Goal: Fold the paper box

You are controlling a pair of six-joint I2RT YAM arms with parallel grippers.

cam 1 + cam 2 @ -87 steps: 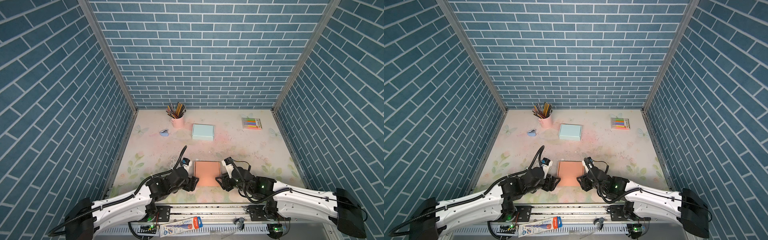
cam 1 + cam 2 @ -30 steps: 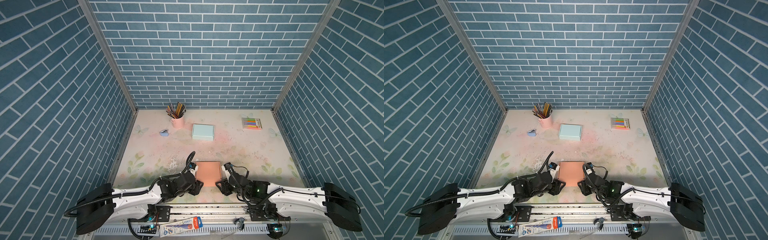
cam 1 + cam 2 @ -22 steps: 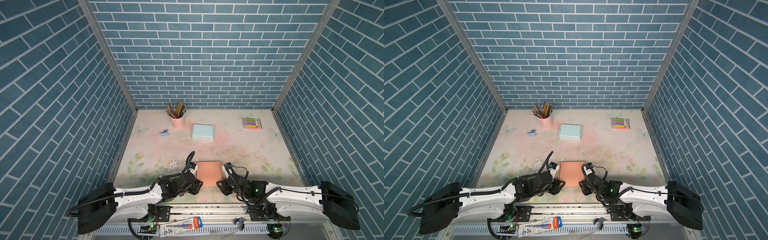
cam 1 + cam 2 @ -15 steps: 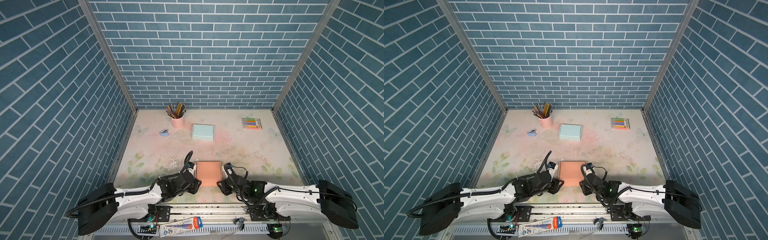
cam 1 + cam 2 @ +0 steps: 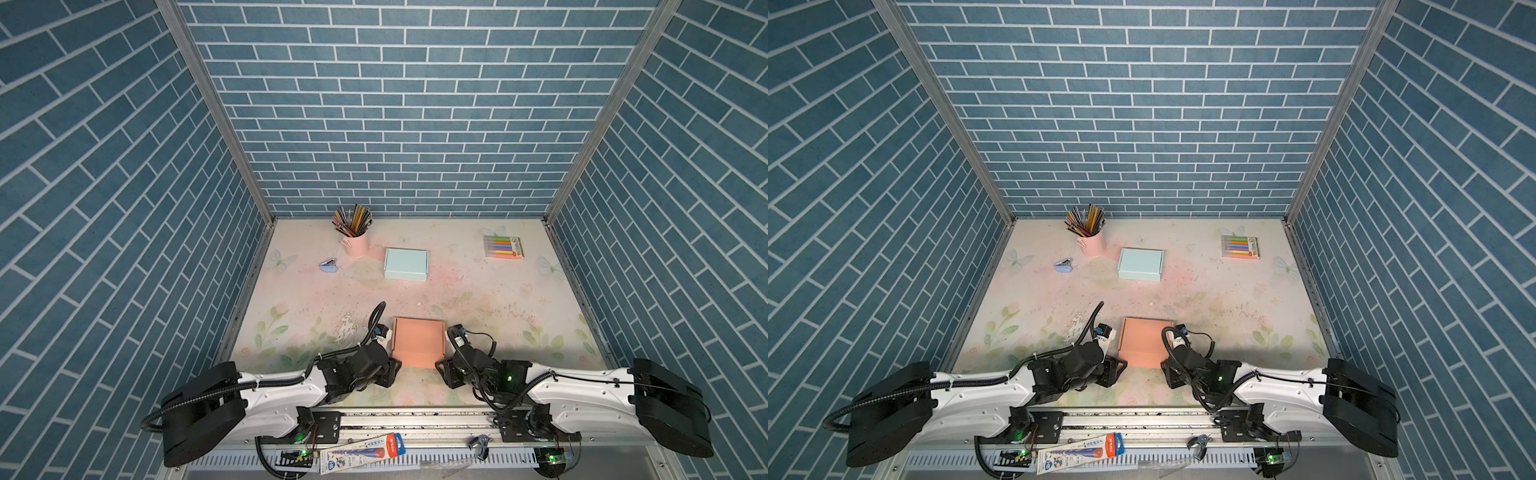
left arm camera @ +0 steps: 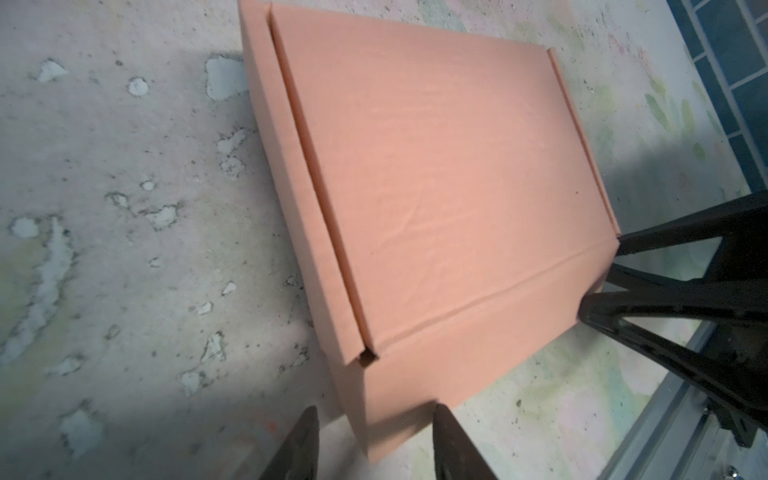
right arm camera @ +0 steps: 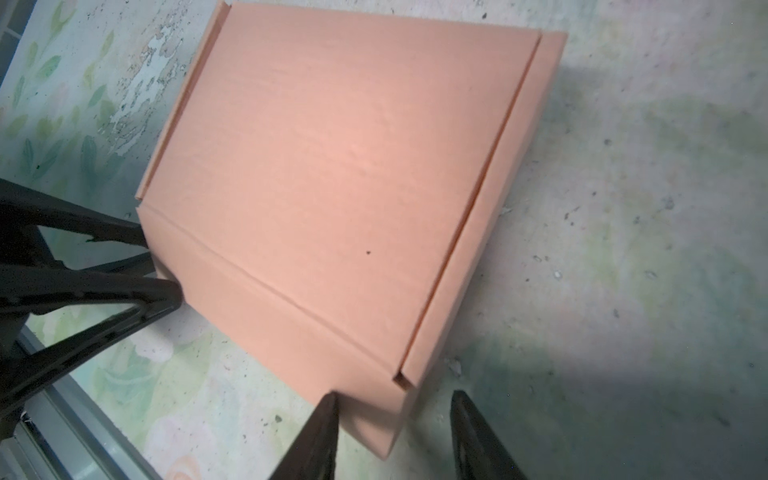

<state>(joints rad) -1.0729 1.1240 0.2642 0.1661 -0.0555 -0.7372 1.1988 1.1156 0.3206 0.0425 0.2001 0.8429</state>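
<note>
The paper box [image 5: 418,347] looks light and crushable; the spread left end effector [image 6: 375,408] and right end effector [image 7: 395,394] straddle its near corners, the likeliest holds.

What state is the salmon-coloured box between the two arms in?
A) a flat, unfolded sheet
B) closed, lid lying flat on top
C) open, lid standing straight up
B: in both wrist views the salmon box shows its lid lying flat across the top, not raised.
</note>
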